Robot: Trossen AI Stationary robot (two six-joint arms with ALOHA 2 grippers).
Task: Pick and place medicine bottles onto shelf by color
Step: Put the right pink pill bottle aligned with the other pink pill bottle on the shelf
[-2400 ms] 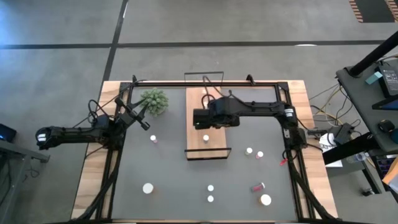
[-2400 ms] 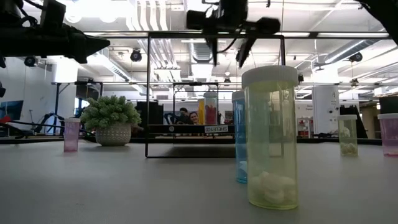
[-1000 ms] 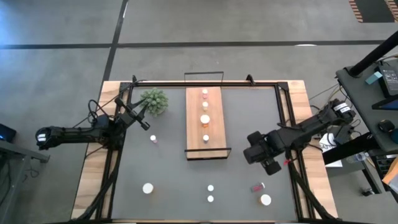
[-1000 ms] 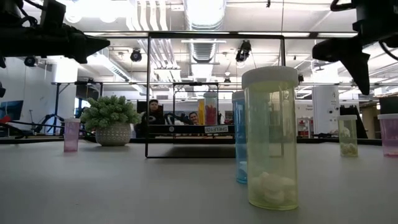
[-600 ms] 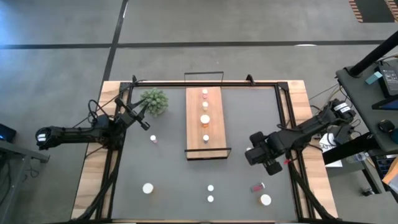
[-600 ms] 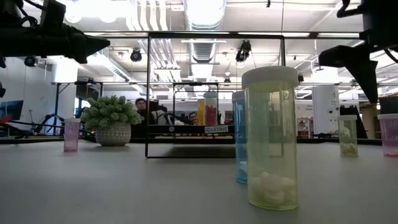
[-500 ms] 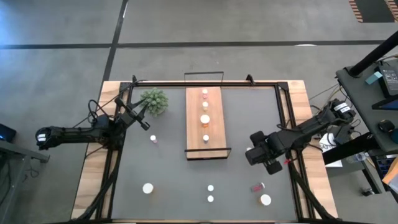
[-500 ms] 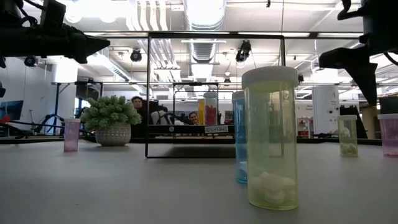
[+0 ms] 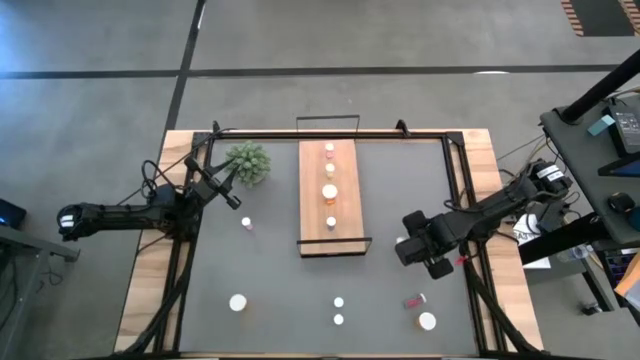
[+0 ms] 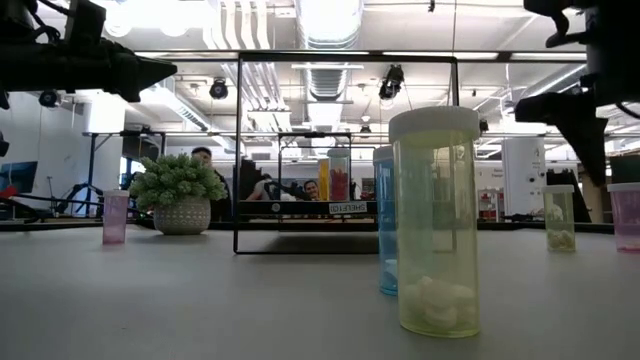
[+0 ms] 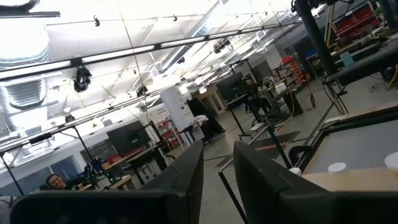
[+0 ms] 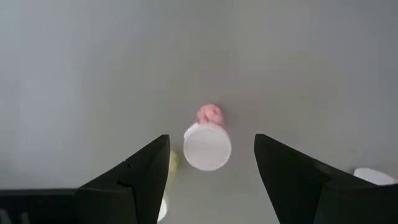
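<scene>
Two spread right tool (image 12: 211, 163) fingers (image 12: 144, 177) seemingly straddle a pink bottle (image 12: 207, 144).

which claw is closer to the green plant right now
Left. The left claw sits just beside the green plant, at the table's left side. The right claw is across the shelf, far from it.

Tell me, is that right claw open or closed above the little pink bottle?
Open. The right claw shows two dark fingers spread apart, the white-capped pink bottle between them.

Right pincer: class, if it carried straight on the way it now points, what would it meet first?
Most likely the white-capped pink bottle, which sits centred between the open right pincer's fingers, pointing down at the table. Depth is unclear.
</scene>
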